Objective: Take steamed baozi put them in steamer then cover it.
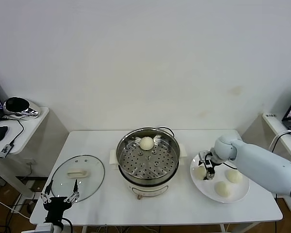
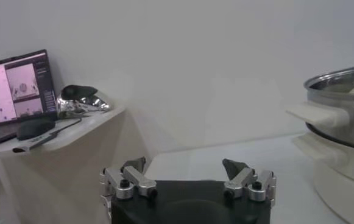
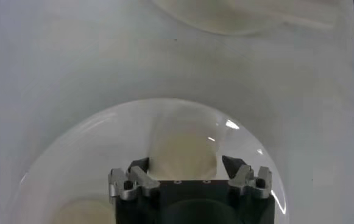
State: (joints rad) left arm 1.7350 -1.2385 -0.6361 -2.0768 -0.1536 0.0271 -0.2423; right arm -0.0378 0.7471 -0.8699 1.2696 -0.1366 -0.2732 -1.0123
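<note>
Three buns [image 1: 222,188] on plate [image 1: 242,197], one in steamer [image 1: 148,155]; right gripper [image 1: 209,171] closing around nearest bun [image 3: 183,149], squarely between its jaws; left gripper [image 1: 60,198] parked wide open beside lid [image 1: 79,176]

We reach our right arm forward and down, right gripper [image 1: 207,172] pointing downward, fingers [image 3: 139,165] closing around something pale, left gripper [image 1: 60,195] parked low, near our body, jaws spread wide
</note>
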